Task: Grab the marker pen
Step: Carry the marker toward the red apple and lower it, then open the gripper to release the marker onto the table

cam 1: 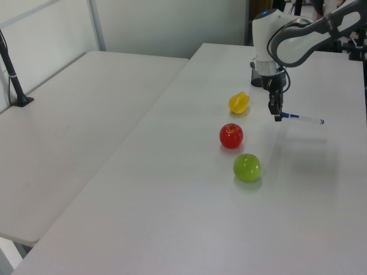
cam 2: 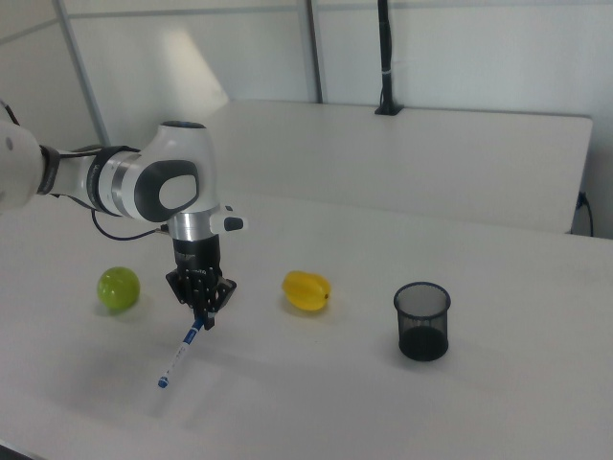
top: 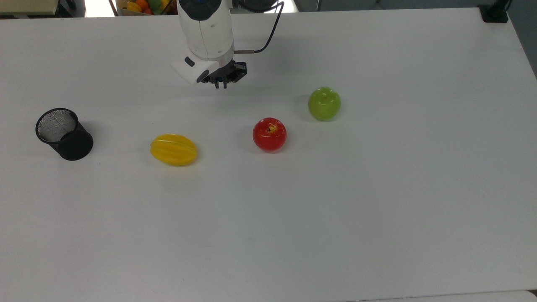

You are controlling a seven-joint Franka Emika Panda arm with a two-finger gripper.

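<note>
We are holding the marker pen [cam 2: 180, 354] by its blue cap end with our gripper [cam 2: 201, 320], the fingers pinching it. The pen is hanging slanted down from the gripper, its far end lower. Beside the gripper are sitting a green apple [cam 2: 119, 287] and a yellow fruit [cam 2: 306, 290], a black mesh cup [cam 2: 421, 321] lying beyond the fruit.

Glossy green apple [top: 324, 103], black mesh cup [top: 63, 134], seemingly metal, matt white table [top: 377, 209]
</note>
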